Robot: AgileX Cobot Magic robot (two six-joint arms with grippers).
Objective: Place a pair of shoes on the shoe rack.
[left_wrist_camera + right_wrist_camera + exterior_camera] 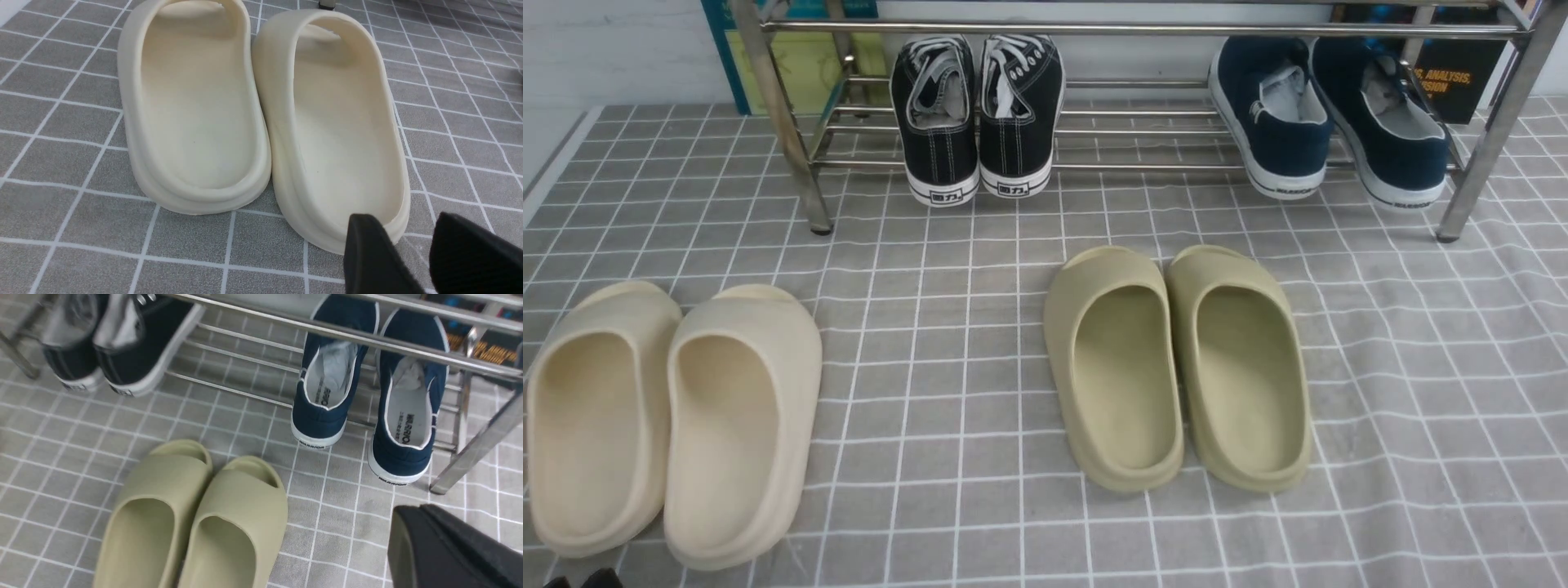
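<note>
Navy shoes (1327, 114) already sit on the rack (1143, 29) at about 1 o'clock, heels overhanging, so ease the right gripper (449, 551), jaws pressed together, back without bumping them.

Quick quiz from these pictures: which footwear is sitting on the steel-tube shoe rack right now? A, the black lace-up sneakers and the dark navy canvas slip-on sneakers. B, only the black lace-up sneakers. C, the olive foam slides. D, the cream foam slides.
A: the black lace-up sneakers and the dark navy canvas slip-on sneakers both rest on the bars of the shiny steel-tube shoe rack, heels outward, while both pairs of slides lie on the checked cloth.
</note>
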